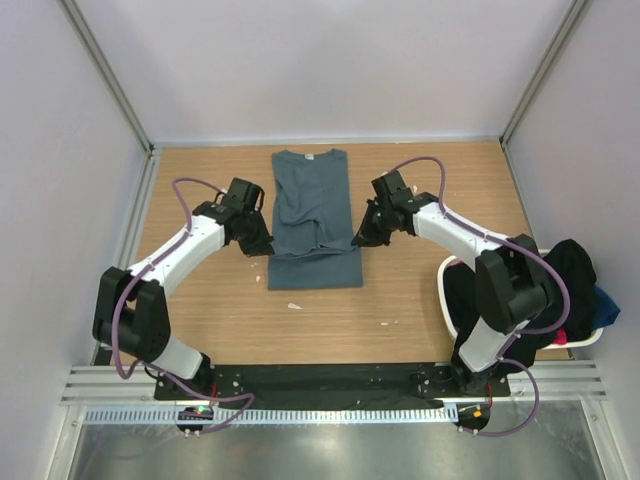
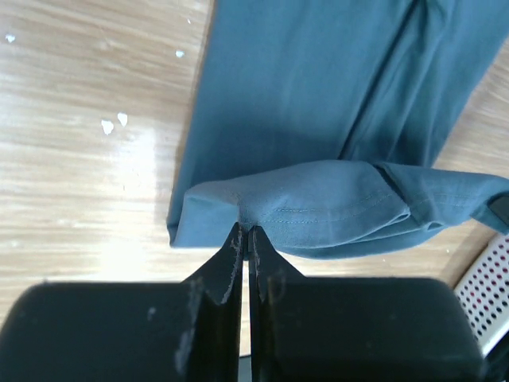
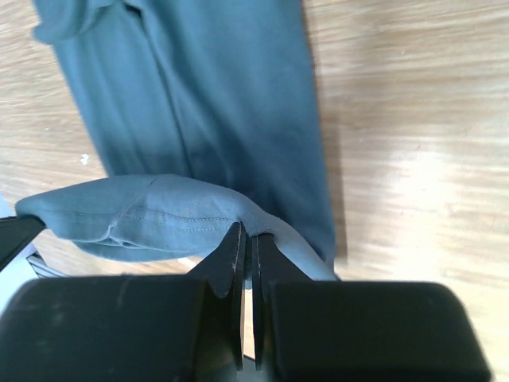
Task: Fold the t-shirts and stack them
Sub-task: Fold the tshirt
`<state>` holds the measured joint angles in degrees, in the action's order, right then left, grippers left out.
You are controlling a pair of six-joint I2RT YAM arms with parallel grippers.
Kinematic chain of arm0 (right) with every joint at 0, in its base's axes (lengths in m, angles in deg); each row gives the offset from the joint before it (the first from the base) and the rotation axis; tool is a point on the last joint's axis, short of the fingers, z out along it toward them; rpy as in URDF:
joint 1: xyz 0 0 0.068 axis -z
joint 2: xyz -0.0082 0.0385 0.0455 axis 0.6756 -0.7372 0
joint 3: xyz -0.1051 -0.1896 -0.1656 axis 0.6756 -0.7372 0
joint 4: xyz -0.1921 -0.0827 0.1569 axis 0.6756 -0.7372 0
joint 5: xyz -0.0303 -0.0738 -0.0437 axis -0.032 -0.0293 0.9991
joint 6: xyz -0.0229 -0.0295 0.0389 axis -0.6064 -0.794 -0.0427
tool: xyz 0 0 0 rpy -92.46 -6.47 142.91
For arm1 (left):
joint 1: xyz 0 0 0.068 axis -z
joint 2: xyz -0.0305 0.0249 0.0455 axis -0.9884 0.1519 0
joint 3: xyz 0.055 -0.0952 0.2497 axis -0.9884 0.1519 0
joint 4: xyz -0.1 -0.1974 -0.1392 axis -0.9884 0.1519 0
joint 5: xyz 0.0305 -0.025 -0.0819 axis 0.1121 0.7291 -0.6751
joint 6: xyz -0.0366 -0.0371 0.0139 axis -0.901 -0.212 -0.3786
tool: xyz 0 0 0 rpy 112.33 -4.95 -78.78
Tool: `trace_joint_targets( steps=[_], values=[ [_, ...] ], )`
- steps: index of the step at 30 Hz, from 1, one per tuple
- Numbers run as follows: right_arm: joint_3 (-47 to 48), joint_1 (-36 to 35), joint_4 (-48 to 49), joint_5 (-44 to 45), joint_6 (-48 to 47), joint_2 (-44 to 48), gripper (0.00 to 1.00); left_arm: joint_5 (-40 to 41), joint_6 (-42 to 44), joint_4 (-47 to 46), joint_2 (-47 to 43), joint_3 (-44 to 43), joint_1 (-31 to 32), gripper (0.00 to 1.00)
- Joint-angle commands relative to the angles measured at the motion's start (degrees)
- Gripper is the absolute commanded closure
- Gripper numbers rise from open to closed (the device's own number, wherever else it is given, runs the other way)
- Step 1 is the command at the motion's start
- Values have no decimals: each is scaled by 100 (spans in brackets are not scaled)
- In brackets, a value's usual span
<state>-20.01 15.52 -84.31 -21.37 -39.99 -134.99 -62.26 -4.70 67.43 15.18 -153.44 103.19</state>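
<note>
A slate blue-grey t-shirt (image 1: 310, 200) lies lengthwise mid-table as a narrow strip, round neck at the far end. My left gripper (image 1: 265, 245) is shut on its stitched hem at the left edge, and the pinch shows close up in the left wrist view (image 2: 245, 231). My right gripper (image 1: 358, 240) is shut on the same hem at the right edge (image 3: 246, 231). Between them the hem band (image 2: 334, 211) hangs lifted above the flat cloth (image 3: 223, 95), doubled over the shirt's near part. More t-shirts, black (image 1: 570, 265), blue (image 1: 605, 305) and red (image 1: 560, 340), are heaped at the right.
A white plastic laundry basket (image 1: 590, 340) holding the heap stands at the table's right edge; its perforated wall (image 2: 493, 278) shows in the left wrist view. Small white scraps (image 1: 294, 305) lie on the wood near the shirt. Walls enclose the table on three sides.
</note>
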Motion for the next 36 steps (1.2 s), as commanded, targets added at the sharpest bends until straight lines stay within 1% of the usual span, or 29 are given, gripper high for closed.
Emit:
trace_joint_targets(
  steps=[1,5,19,25,30,36],
  values=[
    [299,70,330,-360,-222,-220,99,85,102,-404,235,-257,-101,100],
    [536,167,374,-519,-319,-642,99,32,137,-597,481,-362,-198,100],
    [1055,299,260,-475,-573,-1266,99,-3,278,-852,1176,-723,-383,100],
    [1169,351,199,-405,-661,-1267,99,15,287,-975,1238,-802,-400,100],
    [1029,439,277,-510,-635,-1355,99,94,330,-993,1404,-890,-400,100],
    [1186,448,260,-598,-670,-1522,99,-135,295,-1160,1659,-1013,-409,100]
  ],
)
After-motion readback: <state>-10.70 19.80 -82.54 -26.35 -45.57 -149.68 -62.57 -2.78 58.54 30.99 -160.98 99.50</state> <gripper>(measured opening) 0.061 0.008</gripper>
